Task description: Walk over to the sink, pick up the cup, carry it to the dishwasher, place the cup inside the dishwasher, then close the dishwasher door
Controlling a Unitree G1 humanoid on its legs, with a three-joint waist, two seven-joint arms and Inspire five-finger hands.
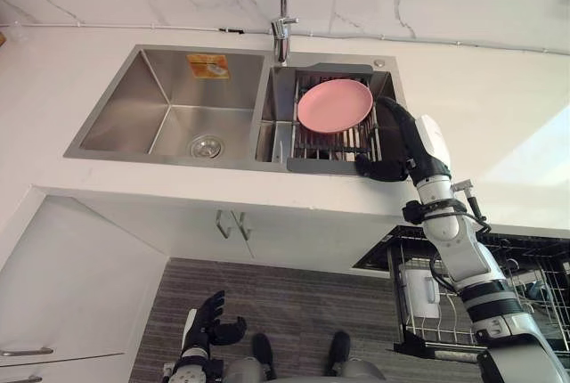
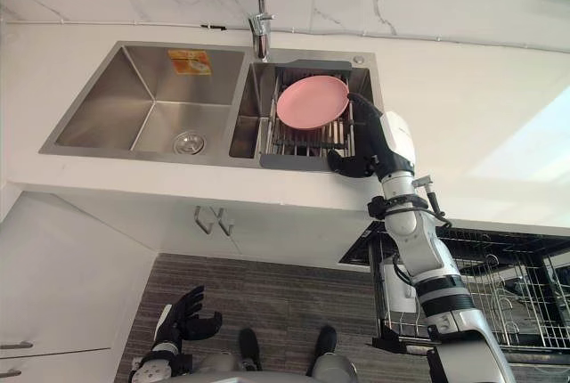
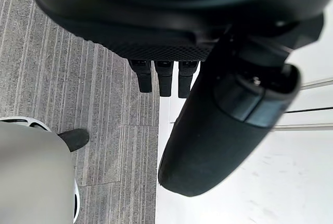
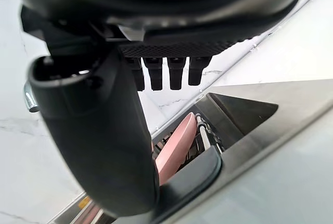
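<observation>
right hand (image 1: 398, 147): reaching up over the near edge of the surface (image 1: 499, 107) to the near right corner of the dish rack (image 1: 322, 142), fingertips appearing to touch its dark frame
right hand's fingers (image 4: 177, 73): stretching out fairly straight and wide, gripping nothing
left hand (image 1: 207, 319): hanging low at the near left above the floor (image 1: 294, 298), fingers (image 3: 165, 78) spreading loose and wide, gripping nothing
cup: sitting in neither hand; cannot tell whether the white handled vessel is it
white handled vessel (image 1: 420, 294): standing in the wire basket (image 1: 534, 289) at the near right, partly behind the right arm
sink (image 1: 125, 111): sitting sunk into the surface, showing two steel basins side by side
left basin: lying bare, showing a round drain (image 1: 206, 145) in its bottom and an orange sticker (image 1: 207, 66) on its far wall
right basin: carrying the dish rack across it
pink plate (image 1: 334, 104): lying tilted on the dish rack, just left of the right hand, apart from the fingers
faucet (image 1: 281, 9): rising at the far side between the two basins
dishwasher (image 1: 383, 254): standing open under the surface at the right, with the wire basket pulled out toward the near side
cabinet handles (image 1: 232, 223): hanging below the sink on the white doors
</observation>
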